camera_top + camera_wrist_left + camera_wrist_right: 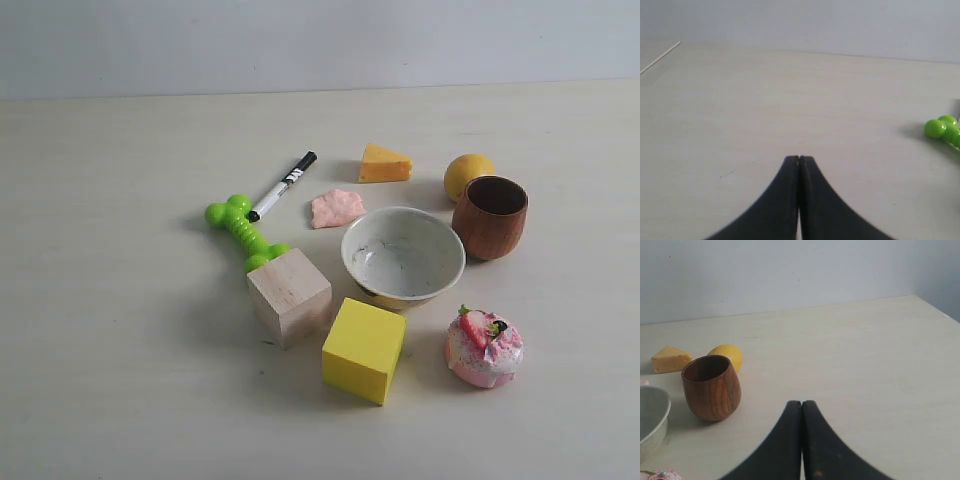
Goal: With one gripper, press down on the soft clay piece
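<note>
The soft clay piece (337,208), a flat pale salmon-pink lump, lies on the table between the marker pen and the white bowl, just in front of the cheese wedge. Neither arm shows in the exterior view. In the left wrist view my left gripper (799,159) is shut with nothing in it, over bare table, the clay out of its view. My right gripper (802,403) is shut and empty too, over bare table to the right of the wooden cup; only a sliver of pink shows at the edge of its view.
Around the clay lie a marker pen (281,187), a green dumbbell toy (244,232), a cheese wedge (384,164), a lemon (467,173), a wooden cup (490,216) and a white bowl (403,256). Nearer stand a wooden cube (289,296), a yellow cube (365,349) and a strawberry cupcake (484,347).
</note>
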Robot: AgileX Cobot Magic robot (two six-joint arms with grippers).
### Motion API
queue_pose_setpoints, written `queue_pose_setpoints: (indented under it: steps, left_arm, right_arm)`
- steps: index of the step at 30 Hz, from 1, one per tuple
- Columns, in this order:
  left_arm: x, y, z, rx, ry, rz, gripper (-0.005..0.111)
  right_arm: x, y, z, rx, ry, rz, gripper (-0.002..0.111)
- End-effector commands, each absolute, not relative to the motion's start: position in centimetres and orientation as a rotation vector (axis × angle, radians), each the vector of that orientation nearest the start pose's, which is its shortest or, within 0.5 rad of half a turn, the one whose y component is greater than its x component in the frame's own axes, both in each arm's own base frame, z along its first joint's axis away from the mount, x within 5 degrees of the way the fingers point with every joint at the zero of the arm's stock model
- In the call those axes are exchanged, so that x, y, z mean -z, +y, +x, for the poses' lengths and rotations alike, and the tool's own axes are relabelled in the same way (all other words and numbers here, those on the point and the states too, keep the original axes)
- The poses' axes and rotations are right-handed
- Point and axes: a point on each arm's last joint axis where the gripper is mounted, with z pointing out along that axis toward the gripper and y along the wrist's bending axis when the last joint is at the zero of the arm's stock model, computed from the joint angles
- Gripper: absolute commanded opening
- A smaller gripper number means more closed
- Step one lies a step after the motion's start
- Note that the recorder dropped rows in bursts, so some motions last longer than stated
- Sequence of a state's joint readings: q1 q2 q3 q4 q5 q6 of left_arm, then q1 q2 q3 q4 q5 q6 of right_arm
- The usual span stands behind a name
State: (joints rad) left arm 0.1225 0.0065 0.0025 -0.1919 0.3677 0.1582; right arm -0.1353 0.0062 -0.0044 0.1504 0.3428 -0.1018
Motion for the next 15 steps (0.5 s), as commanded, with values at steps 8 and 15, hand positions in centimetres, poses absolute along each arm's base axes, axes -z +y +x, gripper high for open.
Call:
queue_pose_setpoints:
  steps: [8,15]
  left_arm:
    - [-18.2,0.0,5.4,-0.002,1.825,-0.086,0.0]
    - [-19.8,0.3,5.6,0.018,1.641,-0.143,0.0]
  right_arm:
    - [-18.3,-0.3,5.4,0.022,1.812,0.12,0.0]
    - [-18.3,-0.3,5.4,0.022,1.812,0.12,0.0]
